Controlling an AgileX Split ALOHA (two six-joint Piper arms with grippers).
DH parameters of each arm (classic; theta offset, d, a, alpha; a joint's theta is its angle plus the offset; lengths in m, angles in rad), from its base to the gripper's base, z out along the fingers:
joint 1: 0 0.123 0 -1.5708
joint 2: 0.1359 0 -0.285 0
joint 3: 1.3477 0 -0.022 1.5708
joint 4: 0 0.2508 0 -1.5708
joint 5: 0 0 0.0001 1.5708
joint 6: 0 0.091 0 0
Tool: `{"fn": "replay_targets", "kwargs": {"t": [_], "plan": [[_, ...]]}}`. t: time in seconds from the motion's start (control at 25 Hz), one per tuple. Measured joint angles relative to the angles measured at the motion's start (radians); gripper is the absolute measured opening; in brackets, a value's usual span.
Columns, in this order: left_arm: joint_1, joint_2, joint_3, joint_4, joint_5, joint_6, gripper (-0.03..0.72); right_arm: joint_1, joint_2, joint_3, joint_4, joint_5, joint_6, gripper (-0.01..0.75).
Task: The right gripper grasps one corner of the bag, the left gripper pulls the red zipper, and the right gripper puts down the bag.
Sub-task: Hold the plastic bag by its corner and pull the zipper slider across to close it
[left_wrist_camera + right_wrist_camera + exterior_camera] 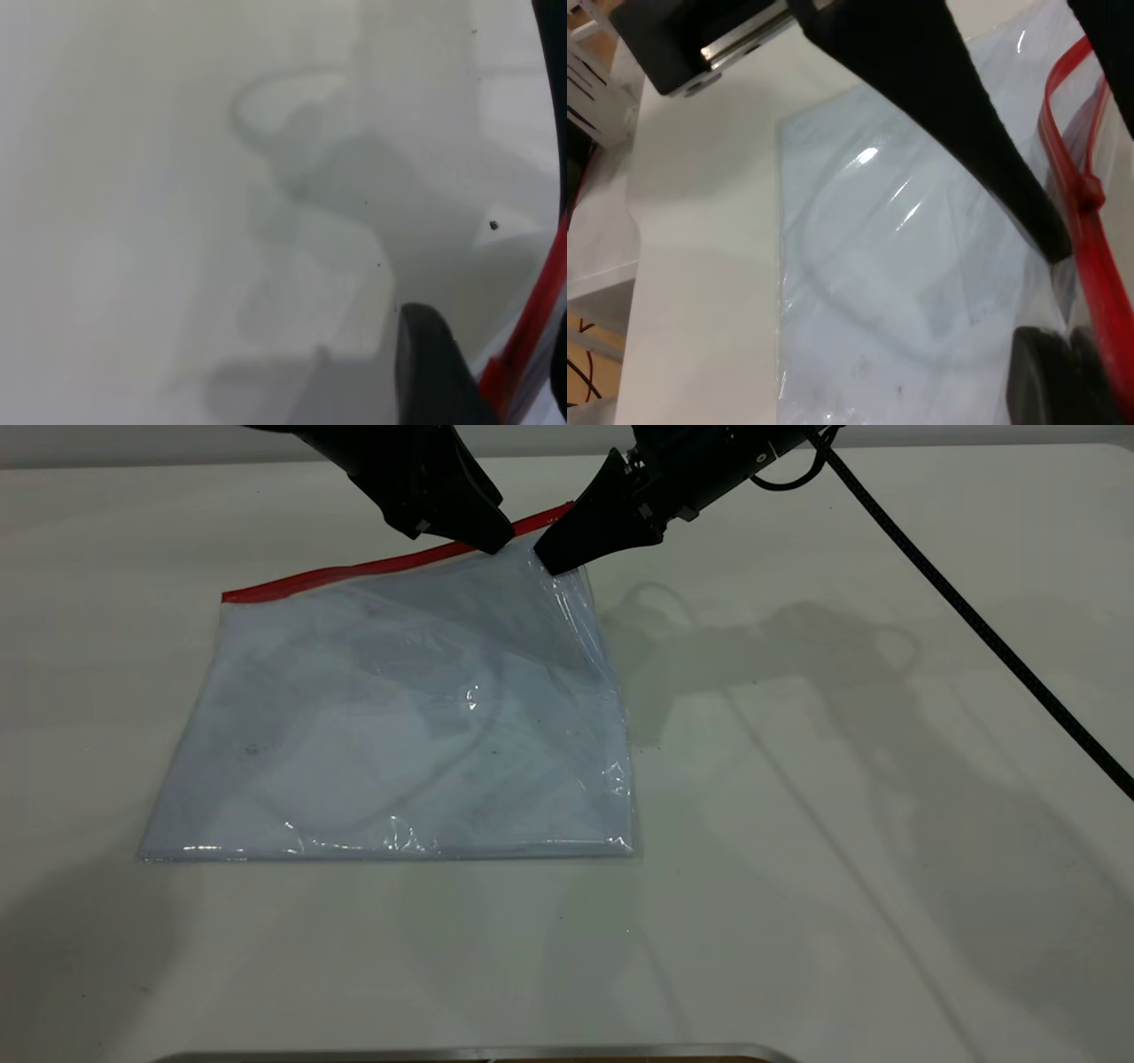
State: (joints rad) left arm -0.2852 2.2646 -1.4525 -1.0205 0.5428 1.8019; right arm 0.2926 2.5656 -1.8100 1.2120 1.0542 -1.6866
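Observation:
The clear bluish-white bag (399, 717) lies flat on the white table, with the red zipper (354, 571) along its far edge. My right gripper (558, 558) is shut on the bag's far right corner and holds it lifted a little; its pinched jaws (1065, 345) show beside the zipper (1099, 266). My left gripper (492, 540) is just to the left of it, on the zipper's right end. It is open, with its jaws on either side of the red strip (532, 328). One left finger (992, 150) ends near the small red slider tab (1091, 190).
The right arm's black cable (974, 620) runs across the table's right side. A metal edge (478, 1052) lies at the table's near rim. Bare table (842, 824) lies to the right of and in front of the bag.

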Motion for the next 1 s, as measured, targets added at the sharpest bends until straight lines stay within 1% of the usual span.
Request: {"fn": "replay_targets", "kwargs": {"t": [0.36,0.6,0.84,1.0], "plan": [[0.0,0.024,-0.001,-0.007,0.001,0.011,0.214,-0.002,0.001,0.0,-0.01,-0.007,0.0,0.026],[0.0,0.024,-0.001,-0.007,-0.003,0.03,0.063,-0.002,0.001,0.0,-0.014,-0.007,0.0,0.026],[0.0,0.024,-0.003,-0.009,-0.019,0.031,0.053,-0.015,0.001,0.0,-0.011,-0.012,0.025,0.026],[0.003,0.024,-0.008,-0.013,-0.02,-0.004,0.051,-0.053,0.001,0.0,-0.001,-0.014,0.063,0.026]]}}
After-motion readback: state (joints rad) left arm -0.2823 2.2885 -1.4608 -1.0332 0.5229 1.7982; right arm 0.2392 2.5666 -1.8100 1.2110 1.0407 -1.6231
